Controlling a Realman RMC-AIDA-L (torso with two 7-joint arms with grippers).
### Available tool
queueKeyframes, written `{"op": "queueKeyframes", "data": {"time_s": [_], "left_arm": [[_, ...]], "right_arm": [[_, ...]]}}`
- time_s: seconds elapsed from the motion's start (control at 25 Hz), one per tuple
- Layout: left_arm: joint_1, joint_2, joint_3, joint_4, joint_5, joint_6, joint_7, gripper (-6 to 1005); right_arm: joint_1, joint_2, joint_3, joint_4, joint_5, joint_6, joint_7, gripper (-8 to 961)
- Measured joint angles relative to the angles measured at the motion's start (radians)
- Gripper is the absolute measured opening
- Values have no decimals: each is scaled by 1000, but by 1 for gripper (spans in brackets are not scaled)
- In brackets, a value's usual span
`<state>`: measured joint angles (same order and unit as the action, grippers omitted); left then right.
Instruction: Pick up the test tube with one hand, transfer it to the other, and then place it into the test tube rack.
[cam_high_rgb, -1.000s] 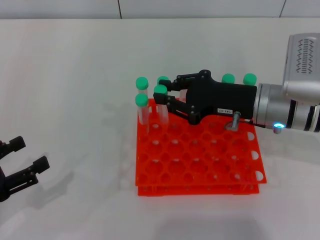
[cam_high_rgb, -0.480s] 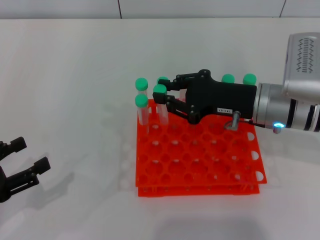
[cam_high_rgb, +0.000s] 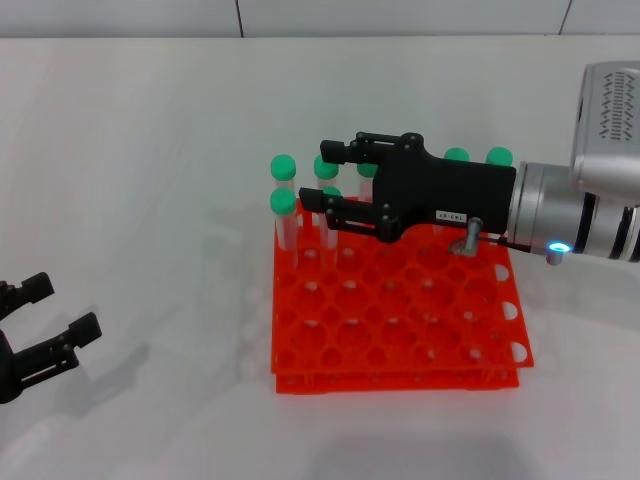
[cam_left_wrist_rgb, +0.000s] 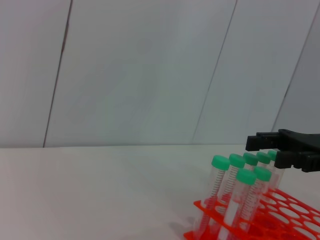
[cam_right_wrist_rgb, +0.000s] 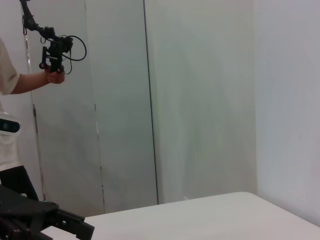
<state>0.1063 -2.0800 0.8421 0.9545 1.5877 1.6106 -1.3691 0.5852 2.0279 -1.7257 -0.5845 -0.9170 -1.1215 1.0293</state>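
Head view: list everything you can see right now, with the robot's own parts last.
test tube rack: one, orange-red, middle of the table.
test tubes: at least seven green caps visible, clear bodies, standing in the rack's far rows; the gripper may hide more.
table: one, white, under everything.
person: one, seen only in the right wrist view, holding up a black device in the background.
right gripper: black with a white label, open, over the rack's far left corner among the tubes.
left gripper: black, open, low at the table's near left, away from the rack.
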Motion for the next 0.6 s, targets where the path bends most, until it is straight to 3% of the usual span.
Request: {"op": "queueKeyframes", "data": {"time_s": [0.24, 0.52, 0.6], "left_arm": [[-3, 0, -1, 1, -1, 0, 1, 895], [-20, 1, -41, -1, -5, 24, 15, 895], [-37, 1, -55, -14, -3, 39, 29, 895]], "right_arm": [[-14, -2, 4, -17, 1, -18, 1, 592], [-70, -25, 85, -62, -9, -136, 16, 594], [-93, -47, 126, -63, -19, -189, 21, 595]]}}
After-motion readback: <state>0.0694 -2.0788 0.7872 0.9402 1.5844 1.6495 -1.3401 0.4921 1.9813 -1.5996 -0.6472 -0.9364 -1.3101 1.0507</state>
